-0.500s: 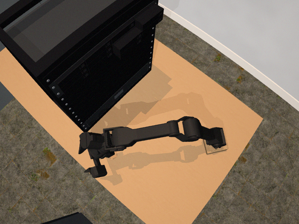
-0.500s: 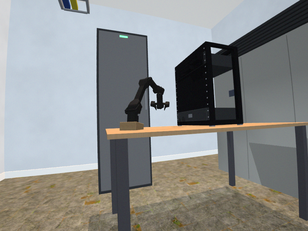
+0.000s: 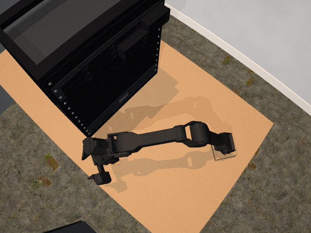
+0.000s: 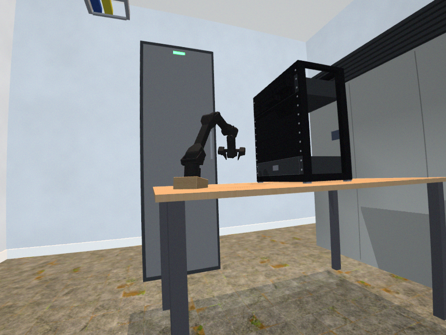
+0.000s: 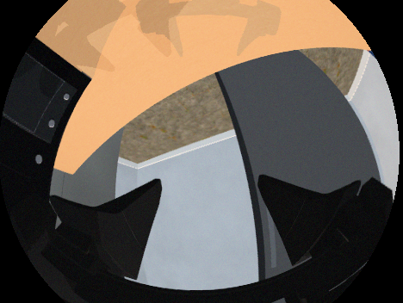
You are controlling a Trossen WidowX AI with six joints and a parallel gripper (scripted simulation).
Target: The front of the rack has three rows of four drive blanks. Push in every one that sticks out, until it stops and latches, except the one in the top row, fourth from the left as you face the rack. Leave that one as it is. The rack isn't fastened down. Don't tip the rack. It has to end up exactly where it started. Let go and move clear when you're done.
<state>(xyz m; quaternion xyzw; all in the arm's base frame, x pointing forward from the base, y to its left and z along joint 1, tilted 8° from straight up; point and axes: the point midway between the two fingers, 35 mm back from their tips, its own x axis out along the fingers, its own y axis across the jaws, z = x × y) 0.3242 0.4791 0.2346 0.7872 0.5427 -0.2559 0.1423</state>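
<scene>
The black rack (image 3: 80,41) stands on the wooden table; it also shows in the exterior view (image 4: 298,124). Its front face holds dark drive blanks. One blank at the top right (image 3: 160,11) sticks out from the front, and another (image 3: 129,43) sticks out lower down. The other blanks are too dark to tell apart. My gripper (image 3: 92,164) is open and empty. It hangs in the air off the rack's front left corner, apart from it, near the table edge; it also shows in the exterior view (image 4: 231,152). In the wrist view the open fingers frame the wall and door, with the rack corner (image 5: 40,99) at the left.
The arm's base (image 3: 225,147) sits on a small block (image 4: 190,182) at the table's end away from the rack. The table edge runs just under the gripper. A tall grey door panel (image 4: 178,158) stands behind the arm, and grey cabinets (image 4: 389,144) stand behind the rack.
</scene>
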